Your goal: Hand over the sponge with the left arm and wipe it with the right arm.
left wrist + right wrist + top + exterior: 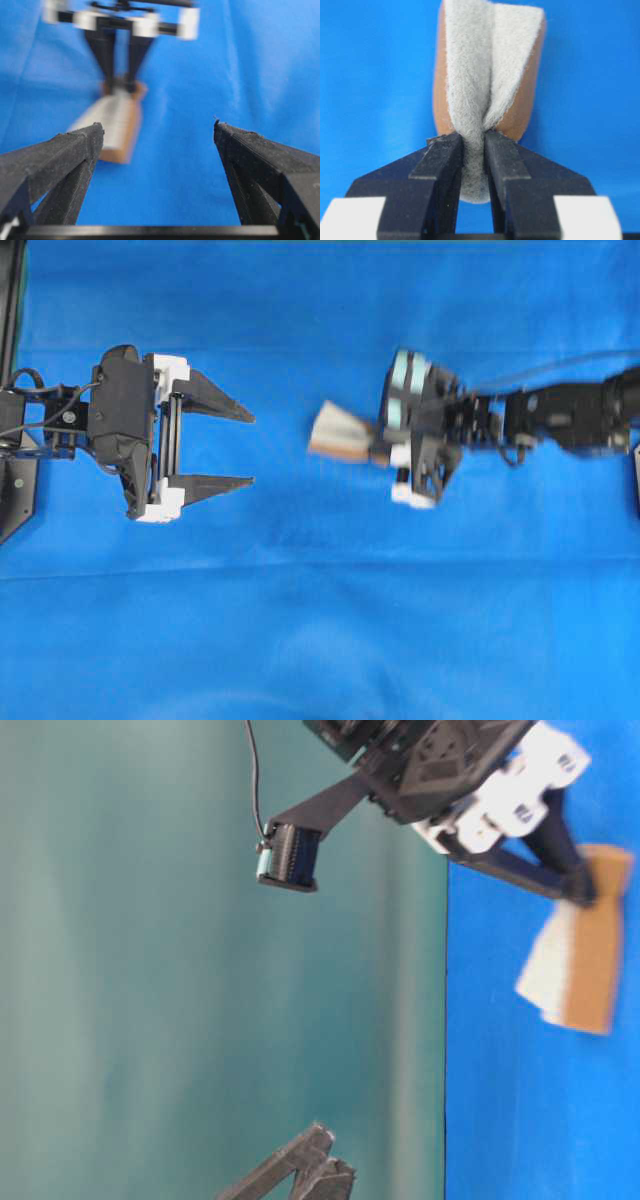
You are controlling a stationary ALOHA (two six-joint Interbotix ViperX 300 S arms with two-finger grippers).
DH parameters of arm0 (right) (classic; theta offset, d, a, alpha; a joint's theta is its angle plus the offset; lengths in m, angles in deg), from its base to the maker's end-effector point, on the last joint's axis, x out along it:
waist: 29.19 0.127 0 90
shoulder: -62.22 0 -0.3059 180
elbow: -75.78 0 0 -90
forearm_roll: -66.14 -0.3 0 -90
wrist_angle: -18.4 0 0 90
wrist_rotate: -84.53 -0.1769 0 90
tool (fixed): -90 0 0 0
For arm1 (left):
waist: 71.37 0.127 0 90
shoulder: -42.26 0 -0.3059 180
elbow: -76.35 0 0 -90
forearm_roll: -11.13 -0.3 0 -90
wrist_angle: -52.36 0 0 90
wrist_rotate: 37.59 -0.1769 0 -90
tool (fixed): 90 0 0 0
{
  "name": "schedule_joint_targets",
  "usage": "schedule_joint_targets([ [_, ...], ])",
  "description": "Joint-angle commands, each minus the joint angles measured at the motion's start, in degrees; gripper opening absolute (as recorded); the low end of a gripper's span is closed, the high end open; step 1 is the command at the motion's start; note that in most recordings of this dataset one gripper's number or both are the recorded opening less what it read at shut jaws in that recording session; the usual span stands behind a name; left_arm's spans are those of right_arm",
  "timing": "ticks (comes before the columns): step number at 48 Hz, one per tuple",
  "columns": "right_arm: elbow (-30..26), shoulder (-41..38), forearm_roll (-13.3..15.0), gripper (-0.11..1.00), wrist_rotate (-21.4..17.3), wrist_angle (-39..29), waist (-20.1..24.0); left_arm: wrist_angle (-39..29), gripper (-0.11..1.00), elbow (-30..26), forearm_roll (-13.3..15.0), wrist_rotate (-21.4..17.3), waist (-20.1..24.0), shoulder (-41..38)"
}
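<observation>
One sponge point(340, 435) on blue cloth point(320, 620)

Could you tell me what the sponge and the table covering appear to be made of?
The sponge looks two-layered: a pale grey, fuzzy felt-like scouring face over a smooth orange-brown foam backing. It folds where the right gripper pinches it, so it seems soft. The table covering looks like matte blue cloth, judging by its shallow creases and folds; the exact fabric cannot be told.

Work surface = table w/ blue cloth point(300, 640) covering it edge to edge in overhead view. Cloth slightly wrinkled, faint crease lines across near side. Can't tell if sponge point(340, 435) touches the cloth.
</observation>
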Motion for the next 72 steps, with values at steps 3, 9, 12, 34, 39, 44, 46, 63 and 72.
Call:
schedule_joint_targets([
  [3, -1.0, 0.3, -0.8, 0.22, -2.5, -1.7, 7.7, 0.6, 0.90, -0.5, 0.1, -0.3, -0.1, 0.7],
  [9, -1.4, 0.3, -0.8, 0.22, -4.6, -2.5, 11.2, 0.5, 0.90, -0.5, 0.2, -0.3, -0.1, 0.7],
  [12, -1.4, 0.3, -0.8, 0.22, -4.9, -2.6, 11.3, 0.5, 0.90, -0.5, 0.1, -0.4, -0.1, 0.7],
  [34, -1.1, 1.4, 6.9, 0.20, -2.5, -2.5, -9.6, 0.5, 0.90, -0.5, 0.1, -0.3, -0.1, 0.6],
  [39, -1.4, 1.6, 9.1, 0.20, -1.9, -2.4, -15.0, 0.5, 0.90, -0.7, 0.1, -0.3, -0.3, 0.4],
  [44, -1.6, 1.7, 10.7, 0.20, -1.9, -2.4, -18.7, 0.5, 0.90, -0.8, 0.1, -0.3, -0.3, 0.3],
  [46, -1.8, 1.7, 11.1, 0.20, -1.8, -2.4, -19.7, 0.5, 0.90, -0.8, 0.1, -0.3, -0.3, 0.3],
  [63, -1.3, 1.7, 11.1, 0.20, -3.0, -2.5, -14.1, 0.5, 0.90, -0.8, 0.1, -0.3, -0.4, 0.2],
  [72, -1.0, 1.5, 9.3, 0.20, -5.0, -2.6, -3.0, 0.5, 0.90, -0.8, 0.1, -0.4, -0.3, 0.2],
])
